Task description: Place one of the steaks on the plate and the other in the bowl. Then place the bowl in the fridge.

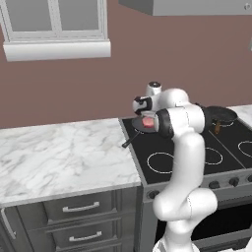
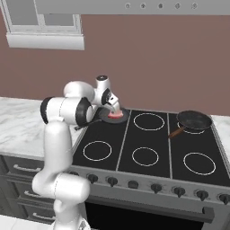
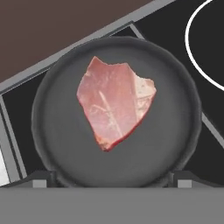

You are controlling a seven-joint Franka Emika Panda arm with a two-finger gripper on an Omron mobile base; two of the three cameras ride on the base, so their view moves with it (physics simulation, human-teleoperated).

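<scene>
A steak (image 3: pixel 116 101) lies in a pan (image 3: pixel 61 131) on the stove's (image 2: pixel 148 143) back-left burner.

Steak (image 2: pixel 115 115) in pan (image 2: pixel 121 117), apparently.

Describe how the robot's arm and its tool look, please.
The arm is made of glossy white rounded segments with dark grey bands at the joints. Its wrist carries a white cap with a dark top. The tool ends in two small dark grey fingertips. No cables are visible.
</scene>
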